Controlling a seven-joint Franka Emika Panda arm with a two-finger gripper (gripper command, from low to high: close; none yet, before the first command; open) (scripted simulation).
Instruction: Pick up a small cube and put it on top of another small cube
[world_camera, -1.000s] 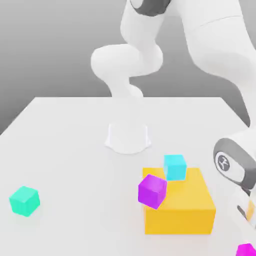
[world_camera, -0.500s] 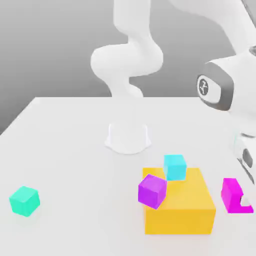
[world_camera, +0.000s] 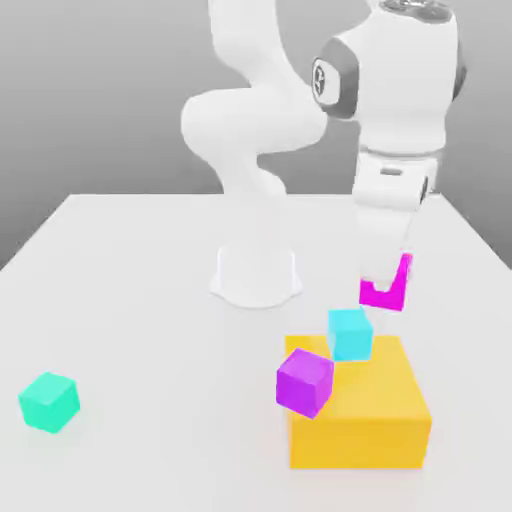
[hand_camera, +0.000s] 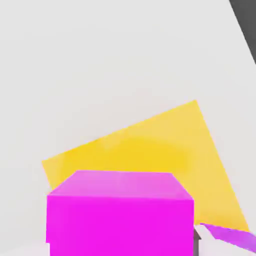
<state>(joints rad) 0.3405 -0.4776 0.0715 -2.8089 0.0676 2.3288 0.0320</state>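
My gripper (world_camera: 387, 279) is shut on the small magenta-pink cube (world_camera: 379, 297) and holds it in the air above the white table (world_camera: 120, 290). It hangs just behind and above the large yellow block (world_camera: 372, 412). A small cyan cube (world_camera: 350, 333) sits at that block's far edge, slightly below and to the exterior view's left of the held cube. In the hand view the pink cube (hand_camera: 120, 215) fills the foreground, with the yellow block (hand_camera: 150, 147) below it.
A darker violet-purple cube (world_camera: 304, 381) sits on the yellow block's left front corner; a sliver of the violet-purple cube (hand_camera: 231, 236) shows in the hand view. A teal cube (world_camera: 48, 401) lies far to the exterior view's left. The arm's round base (world_camera: 256, 272) stands mid-table.
The arm has swung from the exterior view's lower right up and to the left, carrying the pink cube from table level into the air behind the yellow block.
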